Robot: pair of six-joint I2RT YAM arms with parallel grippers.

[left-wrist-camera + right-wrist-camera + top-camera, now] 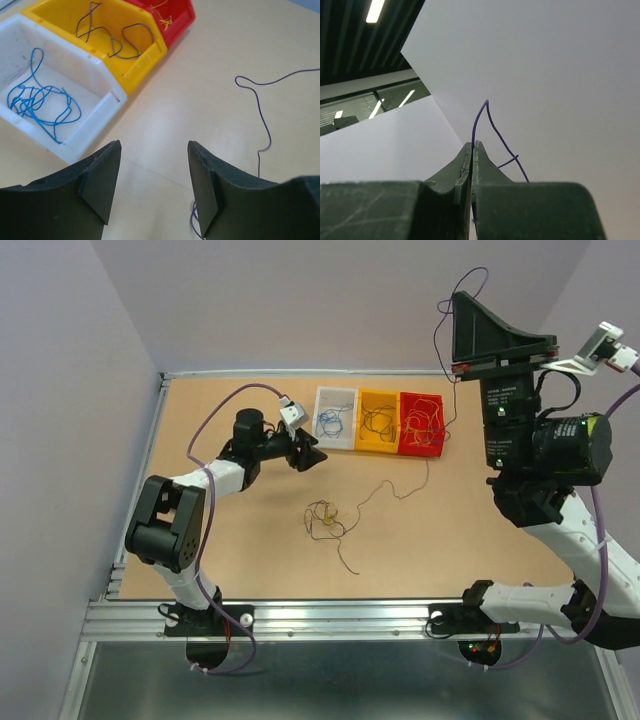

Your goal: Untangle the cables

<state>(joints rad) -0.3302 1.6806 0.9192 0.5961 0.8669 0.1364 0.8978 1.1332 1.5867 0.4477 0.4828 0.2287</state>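
Table (pixel 440 530), 3 bins (pixel 378 392) at back. Right gripper (pixel 472 150) up high, pinched shut on one dark strand (pixel 481 112) that hangs down twd the table. Left gripper (pixel 155 147) near white bin (pixel 95 117), jaws well apart, nothing in them. Tangle of cables (pixel 325 518) mid-table: looks featherlight, springy, snag-prone. I'd pinch a free end, not the knot, pull slow.

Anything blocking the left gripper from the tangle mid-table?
Nothing visible: only bare table lies between the open left gripper and the tangle.
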